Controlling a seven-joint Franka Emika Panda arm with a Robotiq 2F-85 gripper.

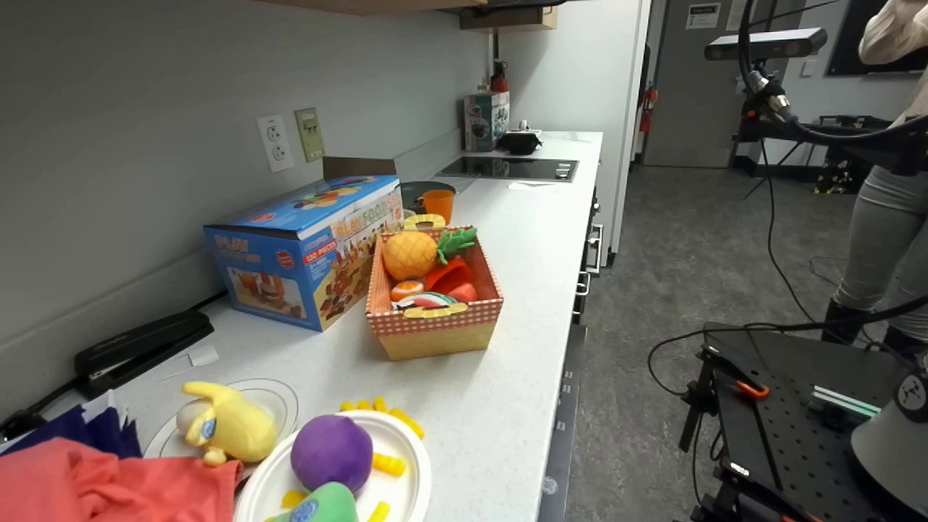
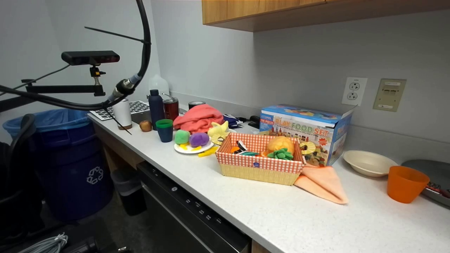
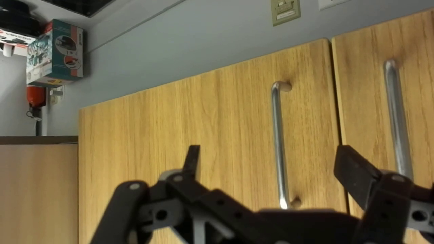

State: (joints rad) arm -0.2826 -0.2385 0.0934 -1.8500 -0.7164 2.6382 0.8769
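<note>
In the wrist view my gripper (image 3: 269, 147) stands open before a wooden cabinet door (image 3: 210, 122), with nothing held. A vertical metal handle (image 3: 278, 135) on that door appears between the two spread fingers; the distance to it is hard to judge. To the right, past a narrow gap, a neighbouring door (image 3: 362, 101) carries a similar handle (image 3: 398, 115), partly behind the right finger (image 3: 356, 173). Neither exterior view shows the gripper. The underside of the wall cabinet (image 2: 281, 26) hangs over the counter there.
Below on the counter (image 1: 522, 290) sit a checkered basket (image 1: 442, 344) of toy food, a blue play-food box (image 2: 299, 124), a white plate (image 1: 423, 471) with plush toys and an orange cup (image 2: 406, 184). A camera (image 1: 765, 45) and thick cable (image 2: 142, 52) hang in the air.
</note>
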